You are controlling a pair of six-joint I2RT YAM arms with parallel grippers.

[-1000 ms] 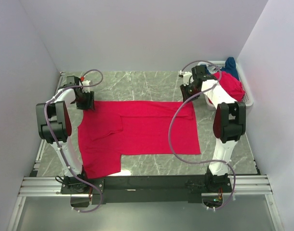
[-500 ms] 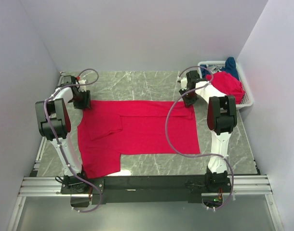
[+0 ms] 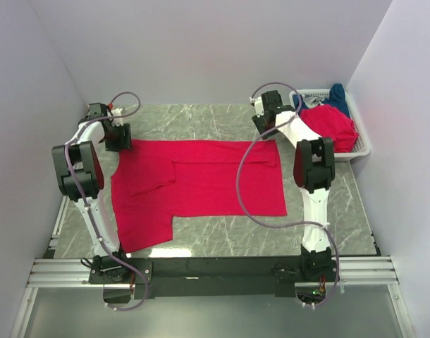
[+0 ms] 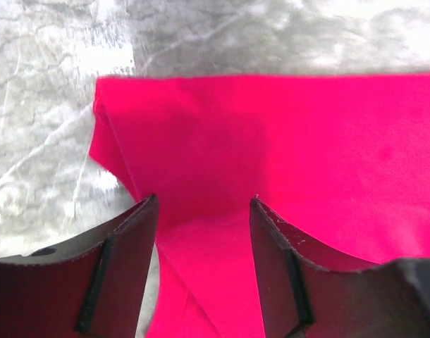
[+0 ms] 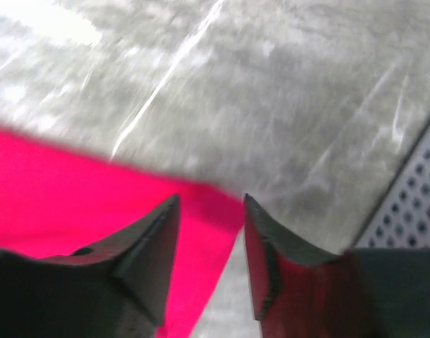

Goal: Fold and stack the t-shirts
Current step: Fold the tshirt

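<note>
A bright red t-shirt (image 3: 201,186) lies spread flat on the marble table, one sleeve folded in at the left. My left gripper (image 3: 120,139) is at its far left corner, with the jaws apart over a raised fold of the red cloth (image 4: 201,267). My right gripper (image 3: 263,123) is just beyond the far right corner, with the jaws apart, and the shirt's corner (image 5: 215,204) lies on the table between the fingertips. That view is blurred. Another red shirt (image 3: 333,124) and a dark blue shirt (image 3: 336,94) lie bunched in the basket.
A white mesh basket (image 3: 363,149) stands at the far right corner against the wall, and its edge shows in the right wrist view (image 5: 412,204). Grey walls close in the left, far and right sides. Bare marble (image 3: 194,120) lies beyond the shirt.
Both grippers moved toward the far wall, and the spread red shirt slid that way with them. The right gripper has now drawn back past the shirt's corner.
</note>
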